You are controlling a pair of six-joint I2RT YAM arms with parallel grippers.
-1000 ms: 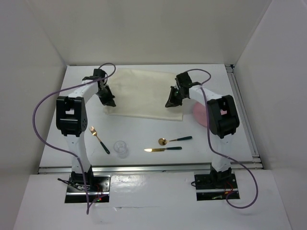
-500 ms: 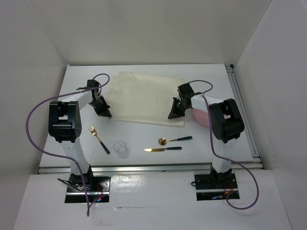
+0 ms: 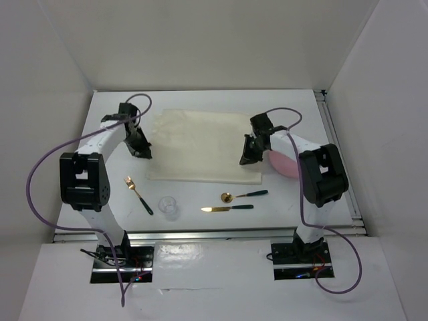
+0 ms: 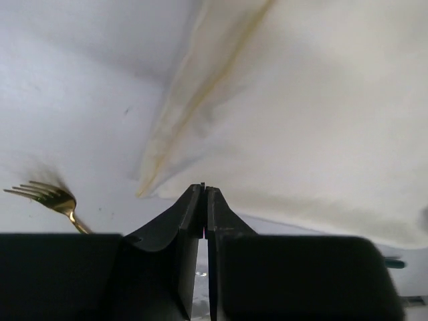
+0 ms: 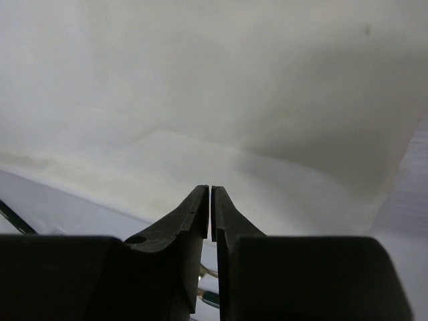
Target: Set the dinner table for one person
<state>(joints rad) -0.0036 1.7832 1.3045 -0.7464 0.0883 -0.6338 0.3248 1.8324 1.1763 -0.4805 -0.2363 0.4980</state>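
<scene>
The white dinner table carries a cream cloth placemat in its middle. My left gripper sits at the placemat's left edge, jaws shut; in the left wrist view the tips are empty above the cloth near its corner, where it lies on the table. My right gripper is at the placemat's near right part, jaws nearly shut and empty above the cloth, as the right wrist view shows. A pink plate lies to the right, partly hidden by the right arm.
On the near table lie a gold fork, also in the left wrist view, a clear glass, a gold spoon and a gold knife. White walls enclose the table on three sides.
Both grippers have moved toward the near edge and the placemat has slid that way with them. The left arm has swung outward to the left.
</scene>
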